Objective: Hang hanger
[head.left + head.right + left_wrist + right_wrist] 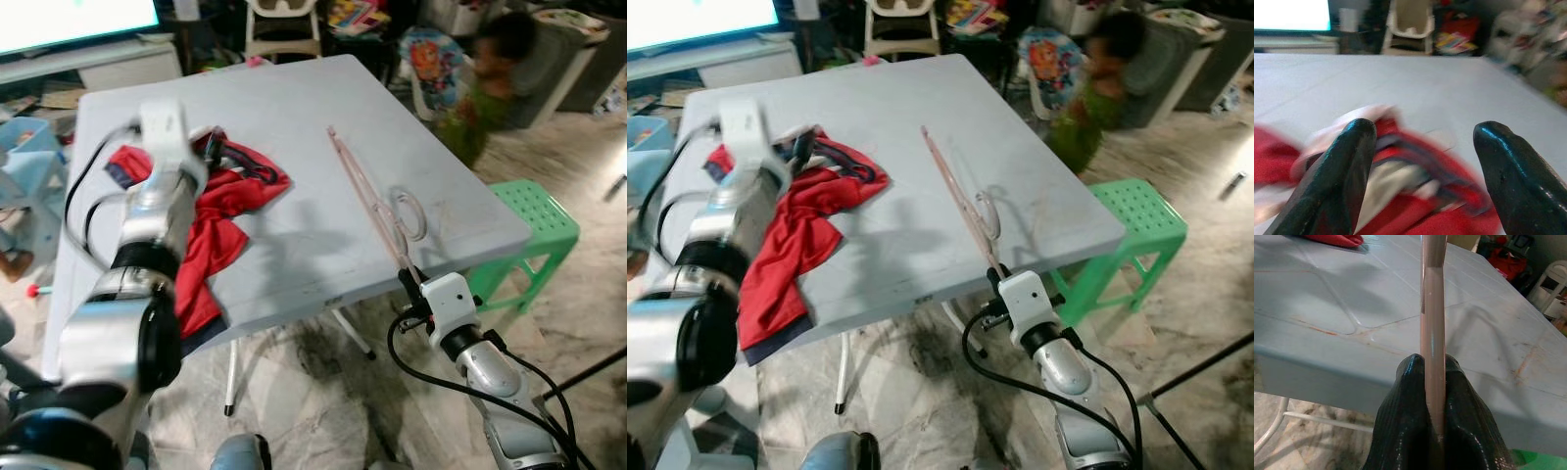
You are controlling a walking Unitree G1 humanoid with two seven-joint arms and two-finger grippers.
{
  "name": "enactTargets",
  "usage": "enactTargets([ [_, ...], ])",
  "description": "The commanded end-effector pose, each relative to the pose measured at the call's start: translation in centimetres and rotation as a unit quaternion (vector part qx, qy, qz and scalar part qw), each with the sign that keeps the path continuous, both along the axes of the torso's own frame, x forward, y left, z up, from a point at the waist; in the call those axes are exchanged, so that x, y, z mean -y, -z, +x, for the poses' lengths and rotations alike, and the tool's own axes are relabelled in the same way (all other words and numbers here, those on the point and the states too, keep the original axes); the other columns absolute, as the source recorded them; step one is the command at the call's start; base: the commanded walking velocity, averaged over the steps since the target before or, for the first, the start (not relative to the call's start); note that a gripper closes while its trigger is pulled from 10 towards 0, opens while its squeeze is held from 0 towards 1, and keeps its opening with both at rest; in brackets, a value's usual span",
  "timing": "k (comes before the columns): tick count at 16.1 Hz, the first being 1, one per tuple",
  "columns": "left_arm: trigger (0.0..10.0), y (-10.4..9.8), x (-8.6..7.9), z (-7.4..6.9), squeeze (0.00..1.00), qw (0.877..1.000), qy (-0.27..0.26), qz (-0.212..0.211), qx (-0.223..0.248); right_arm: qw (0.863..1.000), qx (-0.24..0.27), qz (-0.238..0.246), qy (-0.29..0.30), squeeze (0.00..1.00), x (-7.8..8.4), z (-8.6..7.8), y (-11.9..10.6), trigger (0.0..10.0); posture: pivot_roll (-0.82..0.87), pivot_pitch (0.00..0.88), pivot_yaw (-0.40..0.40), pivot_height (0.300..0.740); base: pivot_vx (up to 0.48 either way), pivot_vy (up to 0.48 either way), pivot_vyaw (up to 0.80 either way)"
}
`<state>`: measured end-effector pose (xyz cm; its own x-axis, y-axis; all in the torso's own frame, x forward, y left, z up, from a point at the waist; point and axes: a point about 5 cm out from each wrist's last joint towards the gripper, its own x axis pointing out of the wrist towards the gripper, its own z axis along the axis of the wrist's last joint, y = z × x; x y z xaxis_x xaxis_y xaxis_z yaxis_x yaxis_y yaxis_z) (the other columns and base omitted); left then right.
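right gripper (pixel 1432 382) clamped on end of thin pink plastic hanger (pixel 367 191), held up over grey tabletop (pixel 294 117). left gripper (pixel 1425 161), fingers apart, above red cloth garment (pixel 220 211); view blurred, likely approaching. advice: keep hanger low, steady while threading the collar.

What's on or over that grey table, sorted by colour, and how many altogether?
Red: 1, the crumpled red garment, with the open left claw hovering over it.
Pink: 1, the hanger, one end pinched in the right claw at the table edge.
Total: 2.
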<state>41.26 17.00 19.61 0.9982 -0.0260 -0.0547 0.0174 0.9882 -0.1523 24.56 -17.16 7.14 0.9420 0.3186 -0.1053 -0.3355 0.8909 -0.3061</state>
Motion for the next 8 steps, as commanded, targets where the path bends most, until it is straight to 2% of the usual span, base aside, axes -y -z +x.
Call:
enactTargets([
  [1, 10.0, -1.4, 0.6, 0.4, 0.0, 0.999, 0.013, -0.02, 0.021, 1.0, 0.008, -0.003, 0.009, 0.0, 0.2, 0.1, -0.3, 10.0, -0.12, 0.0, 0.04, 0.74, 0.0, 0.0, 0.0],
  [3, 10.0, -4.2, 1.8, 1.0, 0.0, 0.997, 0.033, -0.007, 0.074, 1.0, 0.013, -0.003, 0.011, 0.0, 0.1, 0.0, -0.4, 10.0, -0.12, 0.0, 0.048, 0.74, 0.0, 0.0, 0.0],
  [5, 10.0, -5.7, 2.3, 0.8, 0.0, 0.989, 0.025, 0.028, 0.14, 1.0, 0.011, -0.002, 0.014, 0.0, 0.1, -0.4, -0.2, 10.0, -0.11, 0.0, 0.054, 0.74, 0.0, 0.0, 0.0],
  [6, 10.0, -5.0, 2.0, 0.4, 0.0, 0.988, 0.011, 0.035, 0.148, 1.0, 0.009, -0.002, 0.015, 0.0, 0.1, -0.4, -0.2, 10.0, -0.11, 0.0, 0.054, 0.74, 0.0, 0.0, 0.0],
  [8, 10.0, -1.7, 1.4, -1.2, 0.0, 0.991, -0.012, 0.017, 0.134, 1.0, 0.004, 0.0, 0.011, 0.0, 0.0, -0.4, 0.1, 10.0, -0.07, 0.0, 0.043, 0.74, 0.0, 0.0, 0.0],
])
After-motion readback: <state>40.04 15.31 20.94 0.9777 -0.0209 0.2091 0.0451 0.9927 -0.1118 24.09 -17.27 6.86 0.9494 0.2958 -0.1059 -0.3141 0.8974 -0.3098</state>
